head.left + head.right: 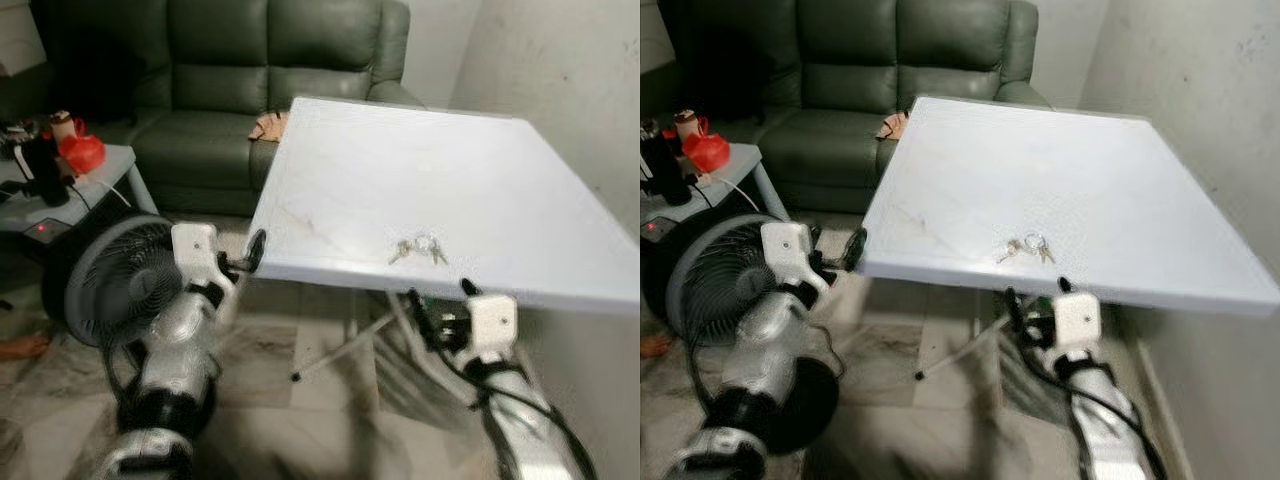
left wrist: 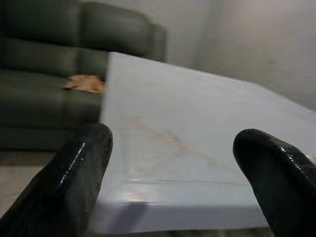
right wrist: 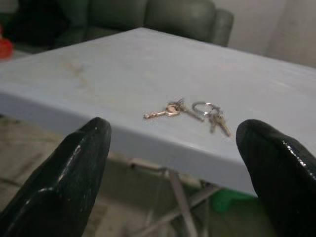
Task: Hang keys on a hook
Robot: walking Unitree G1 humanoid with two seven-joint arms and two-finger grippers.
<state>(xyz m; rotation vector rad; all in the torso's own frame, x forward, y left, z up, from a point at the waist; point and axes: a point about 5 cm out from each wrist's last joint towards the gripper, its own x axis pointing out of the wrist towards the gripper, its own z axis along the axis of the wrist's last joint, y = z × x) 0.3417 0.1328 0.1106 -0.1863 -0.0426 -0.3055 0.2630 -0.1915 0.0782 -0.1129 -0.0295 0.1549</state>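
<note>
Left eye view: keys [image 1: 418, 250] lie on white table [image 1: 420, 170] before sofa [image 1: 215, 90].

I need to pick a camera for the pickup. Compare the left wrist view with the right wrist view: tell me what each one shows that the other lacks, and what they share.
The left wrist view alone has the table's near corner between the open left gripper's fingers, with a tan thing on the sofa seat.

The right wrist view alone has the keys lying near the table's front edge, ahead of the open right gripper, plus a green thing under the table and a red thing at the far side.

Both show the white tabletop, the dark sofa and the pale wall.
</note>
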